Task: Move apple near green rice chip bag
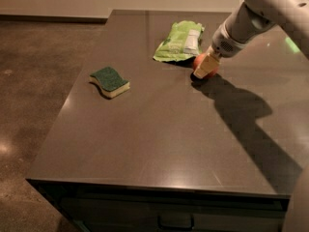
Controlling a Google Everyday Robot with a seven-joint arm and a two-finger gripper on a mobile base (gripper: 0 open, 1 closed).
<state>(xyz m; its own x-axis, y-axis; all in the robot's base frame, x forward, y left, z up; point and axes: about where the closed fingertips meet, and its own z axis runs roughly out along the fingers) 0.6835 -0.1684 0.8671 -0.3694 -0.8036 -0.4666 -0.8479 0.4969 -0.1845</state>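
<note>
The white arm reaches in from the upper right and slopes down to the left, ending in the gripper low over the dark countertop. Its beige fingers are opening at the apple, which sits just beside the lower right corner of the green rice chip bag. A green-topped yellow sponge lies well apart to the left.

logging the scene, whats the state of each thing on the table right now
apple: not gripped, close beside the bag's near right corner
green rice chip bag: lying flat, crumpled, not held
sponge: lying green side up, well apart from the others
gripper: at the apple, fingers opening
</note>
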